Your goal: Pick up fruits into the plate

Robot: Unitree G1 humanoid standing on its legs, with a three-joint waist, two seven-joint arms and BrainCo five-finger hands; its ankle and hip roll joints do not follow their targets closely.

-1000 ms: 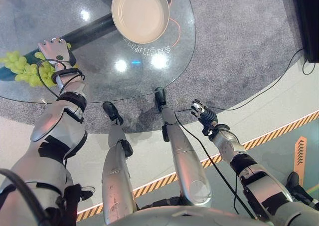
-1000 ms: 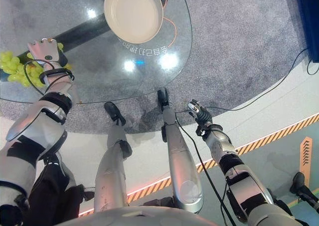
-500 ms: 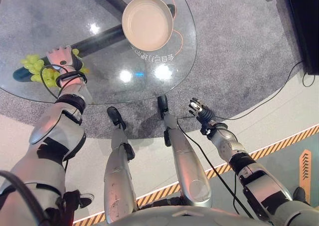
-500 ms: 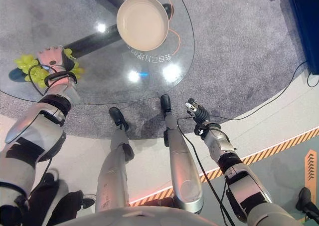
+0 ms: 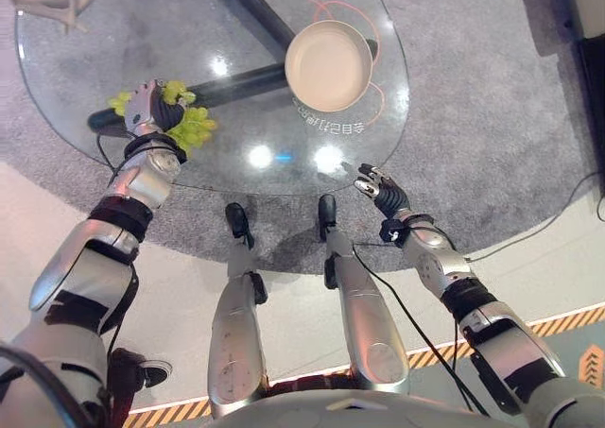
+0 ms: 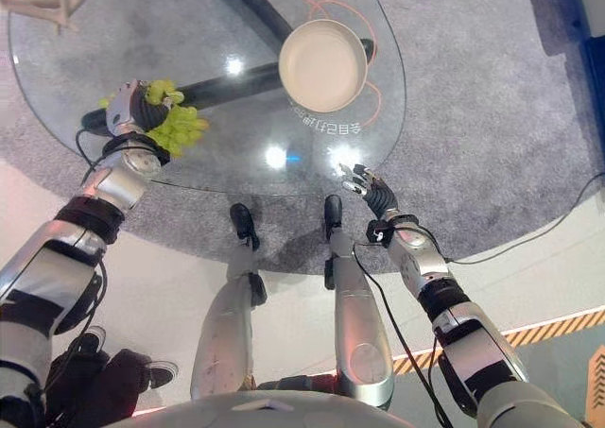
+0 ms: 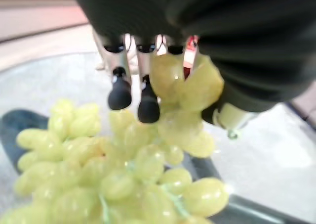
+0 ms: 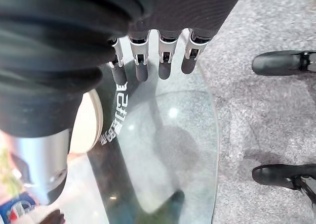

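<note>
Glass tabletop (image 5: 113, 59) spreads over grey carpet (image 5: 473, 88), and your left hand (image 5: 149, 107) is at its nine o'clock side with fingers (image 7: 120, 93) curled round the bunch of green grapes (image 5: 192, 126). Over at three o'clock sits the round cream plate (image 5: 328, 65), well apart from the grapes. Your right hand (image 5: 378, 186) hovers at the five o'clock rim, fingers relaxed, holding nothing.

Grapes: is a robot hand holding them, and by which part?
Yes. The left robot hand has its fingers curled into the top of the grapes, above the table. The right robot hand holds nothing.
</note>
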